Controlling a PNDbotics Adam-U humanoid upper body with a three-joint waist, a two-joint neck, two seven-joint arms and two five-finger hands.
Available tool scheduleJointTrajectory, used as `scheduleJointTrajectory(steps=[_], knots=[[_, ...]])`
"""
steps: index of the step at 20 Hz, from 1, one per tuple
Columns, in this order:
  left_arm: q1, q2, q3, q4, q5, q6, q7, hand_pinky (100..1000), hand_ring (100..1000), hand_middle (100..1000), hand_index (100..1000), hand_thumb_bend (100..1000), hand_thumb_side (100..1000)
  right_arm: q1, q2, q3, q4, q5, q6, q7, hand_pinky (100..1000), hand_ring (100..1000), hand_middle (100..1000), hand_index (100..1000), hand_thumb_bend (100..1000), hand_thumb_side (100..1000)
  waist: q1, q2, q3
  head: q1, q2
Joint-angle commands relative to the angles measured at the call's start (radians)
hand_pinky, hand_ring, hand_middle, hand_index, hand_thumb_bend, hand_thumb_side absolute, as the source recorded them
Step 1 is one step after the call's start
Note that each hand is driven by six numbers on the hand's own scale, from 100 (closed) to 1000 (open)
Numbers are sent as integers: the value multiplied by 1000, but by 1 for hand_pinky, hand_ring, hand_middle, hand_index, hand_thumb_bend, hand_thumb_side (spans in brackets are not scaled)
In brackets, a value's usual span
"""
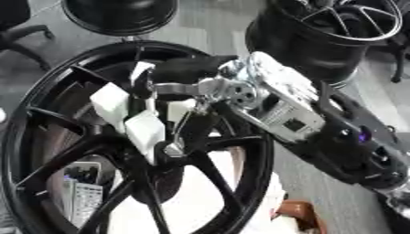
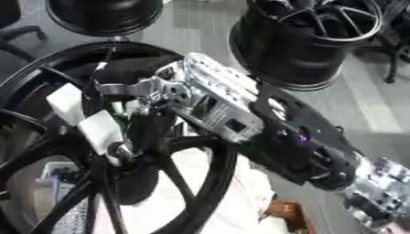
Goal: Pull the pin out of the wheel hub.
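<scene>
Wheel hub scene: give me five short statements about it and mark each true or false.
1. The right hand reaches over the black spoked wheel at its hub. True.
2. The fingers have white tips. True.
3. The left hand is also working at the hub. False: no left hand shows in either view.
4. The wheel is silver. False: it is black.
5. A second dark rim stands beyond the right arm. True.

Grey floor (image 1: 212,23) with an office chair base (image 1: 24,39) at left.
</scene>
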Motion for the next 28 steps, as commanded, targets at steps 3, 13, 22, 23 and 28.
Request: scheduleJointTrajectory(steps=[3, 13, 22, 23, 28], knots=[[-13, 10, 1, -23, -10, 0, 1, 732, 737, 748, 797, 148, 849, -9, 1, -6, 25, 9, 13, -7, 876, 863, 759, 782, 374, 168, 7, -9, 4, -6, -20], [-15, 10, 0, -24, -19, 1, 1, 734, 738, 748, 796, 144, 847, -7, 8, -1, 46, -14, 7, -48, 864, 846, 687, 728, 328, 163, 7, -4, 5, -8, -19], [-15, 9, 0, -22, -24, 4, 0, 736, 740, 751, 796, 146, 852, -8, 4, -3, 25, -66, 35, -75, 857, 838, 634, 692, 321, 158, 7, -7, 2, -7, -20], [-15, 9, 0, -21, -25, 5, -1, 737, 740, 751, 796, 146, 852, -8, 3, -3, 23, -71, 36, -75, 857, 842, 658, 717, 357, 153, 7, -7, 2, -6, -20], [-14, 9, 0, -19, -26, 6, -1, 738, 741, 751, 795, 145, 852, -12, -4, -5, 7, -74, 36, -59, 857, 841, 674, 733, 389, 148, 8, -10, -1, -5, -22]])
